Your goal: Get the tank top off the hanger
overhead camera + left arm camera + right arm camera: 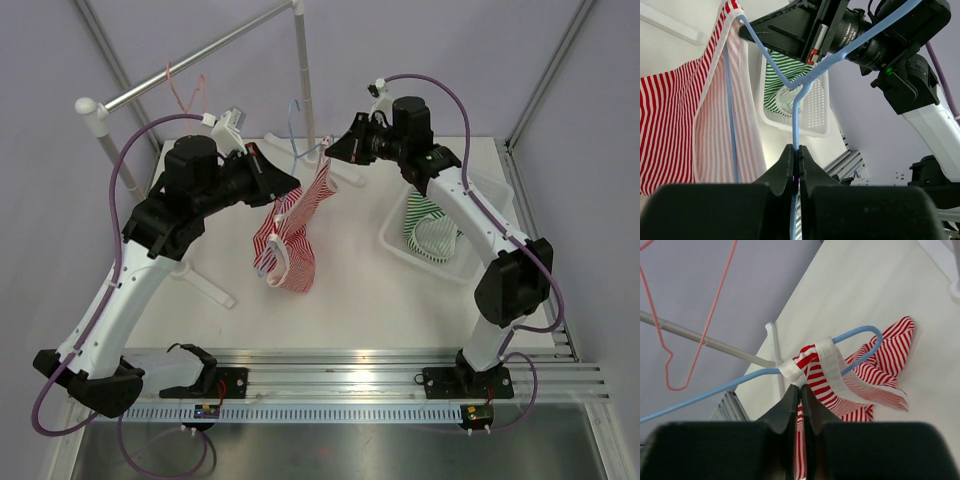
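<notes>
Both hold tight: left gripper [796, 151] pinches the hanger [796, 122], right gripper [801, 390] pinches the tank top strap [828, 361]. Pull the strap off slowly.

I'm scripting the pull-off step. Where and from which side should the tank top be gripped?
Grip the white-edged strap of the tank top where it loops over the blue hanger at its rounded shoulder end, coming from beyond that end; the loop should slide off the curve.
</notes>
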`<state>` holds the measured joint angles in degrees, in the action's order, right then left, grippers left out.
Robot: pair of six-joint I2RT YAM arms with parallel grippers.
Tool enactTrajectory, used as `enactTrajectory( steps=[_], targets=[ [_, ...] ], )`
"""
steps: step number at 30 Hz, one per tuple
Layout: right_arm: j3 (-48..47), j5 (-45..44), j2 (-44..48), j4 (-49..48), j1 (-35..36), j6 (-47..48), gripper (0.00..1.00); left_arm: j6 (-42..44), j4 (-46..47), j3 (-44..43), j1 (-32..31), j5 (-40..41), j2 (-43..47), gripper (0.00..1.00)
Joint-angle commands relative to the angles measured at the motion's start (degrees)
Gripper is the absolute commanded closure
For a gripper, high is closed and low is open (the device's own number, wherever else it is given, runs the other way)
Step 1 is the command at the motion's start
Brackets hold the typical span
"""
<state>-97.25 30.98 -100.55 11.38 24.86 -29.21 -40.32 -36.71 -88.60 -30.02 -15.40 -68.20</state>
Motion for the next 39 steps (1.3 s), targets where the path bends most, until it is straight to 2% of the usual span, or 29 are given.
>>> enactTrajectory(
  steps=[1,7,13,18,24,27,30,32,34,37,39],
  targets=[
    [-4.69,-3.91,-1.31,1.88,0.01,3.37,1.00,1.64,1.91,-3.42,-0.21,-0.42,0.35,1.00],
    [-11.55,-13.22,-4.73,10.40,-3.32,5.40,1.00,4.27,-1.70,-5.27,-0.21,-0.68,-0.09,1.00],
    [-17.43,-13.32,-10.36,13.66,-8.51,3.73,1.00,5.51,-1.27,-6.06,-0.21,-3.14,0.09,1.00],
    [-18.77,-6.21,-11.16,13.77,-8.51,3.02,1.00,6.03,5.13,-6.94,-0.21,-3.50,-0.43,1.00],
    [-14.38,15.99,-2.30,5.96,-8.25,-2.15,1.00,8.84,16.48,-11.41,-0.21,1.06,-4.91,1.00],
    [-11.83,20.15,2.53,5.06,-7.11,-3.57,1.00,10.87,18.51,-18.35,-0.21,2.83,-11.21,1.00],
    [-10.15,22.36,6.49,8.38,-3.52,-0.16,1.00,12.89,21.76,-25.10,-0.21,3.44,-17.55,1.00],
    [-9.80,20.19,8.00,13.73,0.70,8.17,1.00,13.77,22.03,-29.16,-0.21,5.02,-21.16,1.00],
    [-9.19,12.03,9.14,22.96,3.08,15.02,1.00,15.17,20.37,-37.50,-0.21,7.39,-25.98,1.00],
    [-4.45,3.57,11.42,26.15,3.88,16.03,1.00,16.14,17.55,-44.97,-0.21,9.42,-28.82,1.00],
    [-0.67,-0.72,13.62,25.54,4.40,16.20,1.00,16.58,15.27,-46.13,-0.30,11.96,-28.65,1.00]
  ],
)
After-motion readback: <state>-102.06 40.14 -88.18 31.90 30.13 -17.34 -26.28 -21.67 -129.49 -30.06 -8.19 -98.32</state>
